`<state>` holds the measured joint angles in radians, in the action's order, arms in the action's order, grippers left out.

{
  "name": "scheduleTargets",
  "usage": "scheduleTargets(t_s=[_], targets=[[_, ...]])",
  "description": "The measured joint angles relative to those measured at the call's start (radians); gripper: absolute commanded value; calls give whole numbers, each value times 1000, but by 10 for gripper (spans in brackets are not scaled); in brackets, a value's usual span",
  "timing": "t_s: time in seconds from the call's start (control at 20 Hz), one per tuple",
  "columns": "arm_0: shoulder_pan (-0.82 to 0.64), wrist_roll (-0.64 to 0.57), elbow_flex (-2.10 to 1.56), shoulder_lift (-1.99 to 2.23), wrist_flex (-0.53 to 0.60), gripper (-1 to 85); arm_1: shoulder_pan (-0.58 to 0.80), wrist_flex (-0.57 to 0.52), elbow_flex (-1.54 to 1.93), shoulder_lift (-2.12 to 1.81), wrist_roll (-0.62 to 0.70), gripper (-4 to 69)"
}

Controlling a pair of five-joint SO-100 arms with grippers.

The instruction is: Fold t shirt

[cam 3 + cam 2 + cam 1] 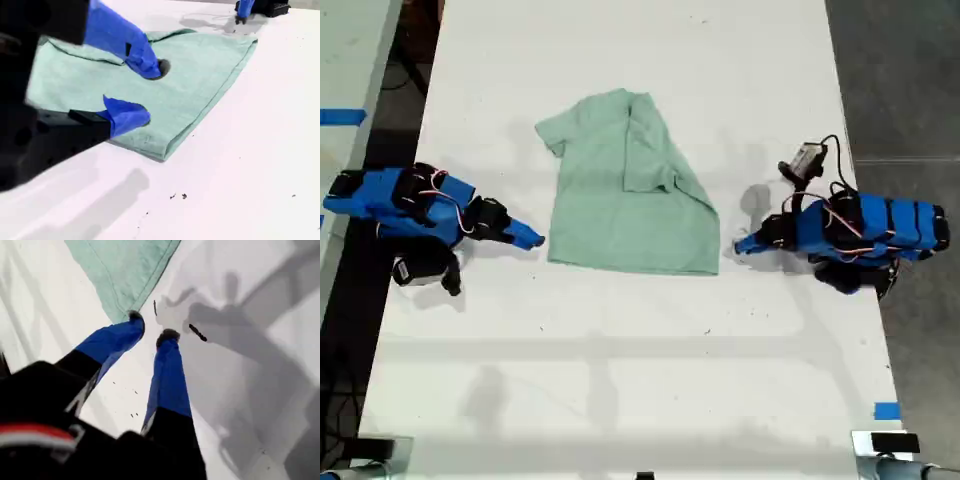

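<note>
Labels first: we can't read any writing anywhere. The small white box [807, 157] on the wires of the arm at the exterior view's right is too tiny to make out. 2 bits of blue tape show, 1 [341, 116] at the exterior view's left edge and 1 [887, 410] near its lower right, both plain.

The t shirt [620, 215] lies in the middle of the white table [620, 60]. Its collar end points to the exterior view's top and its hem to the bottom. 1 side is folded over onto the body, so that sleeve is partly hidden under the flap. The other sleeve sticks out toward the exterior view's left.

Our first gripper [740, 245] is on the arm at the exterior view's right, just beside the hem corner on that side. In its wrist view the gripper [150, 325] has its 2 fingers parted with a modest gap and nothing between them. 1 tip sits right at the corner of the t shirt [125, 270]. A few dark specks [197, 332] lie on the table close by, and we can't tell what they are.

Our second gripper [532, 240] is on the arm at the exterior view's left, just beside the other hem corner. Its wrist view shows the gripper [150, 92] partly open and holding nothing, seen against the t shirt [200, 75]. We can't tell if a tip touches the cloth. The far gripper [244, 12] is cut off at that picture's edge.
</note>
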<state>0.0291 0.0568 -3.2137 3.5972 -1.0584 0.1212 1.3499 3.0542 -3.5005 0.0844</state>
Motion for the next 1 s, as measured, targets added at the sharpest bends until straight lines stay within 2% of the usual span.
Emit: scheduleTargets(t_s=[0.1, 0.15, 0.2, 0.4, 0.5, 0.6, 0.65, 0.7, 0.75, 0.9, 1.0], targets=[[-34, -15, 0, 0, 25, -1, 37, -14, 3, 0, -35, 8], [-133, -17, 0, 2, 32, -1, 97, -18, 3, 0, -117, 8], [-190, -17, 0, 2, 32, -1, 92, -18, 3, 0, -150, 8], [-213, 11, 6, 0, 31, -1, 109, -21, 3, 0, -167, 8], [-264, 12, 94, -25, -46, -2, 120, -21, 3, 0, -169, 8], [-383, -57, 270, -173, -66, 26, 117, -21, 3, 0, -169, 8], [-454, -98, 374, -308, -64, 81, 117, -21, 3, 0, -169, 8], [-528, -144, 468, -453, -64, 224, 117, -21, 3, 0, -169, 8], [-607, -202, 552, -600, -64, 265, 117, -21, 3, 0, -169, 8], [-836, -449, 825, -1062, -44, 301, 117, -21, 3, 0, -169, 8], [-953, -569, 982, -1341, -26, 306, 115, -21, 3, 0, -169, 8]])
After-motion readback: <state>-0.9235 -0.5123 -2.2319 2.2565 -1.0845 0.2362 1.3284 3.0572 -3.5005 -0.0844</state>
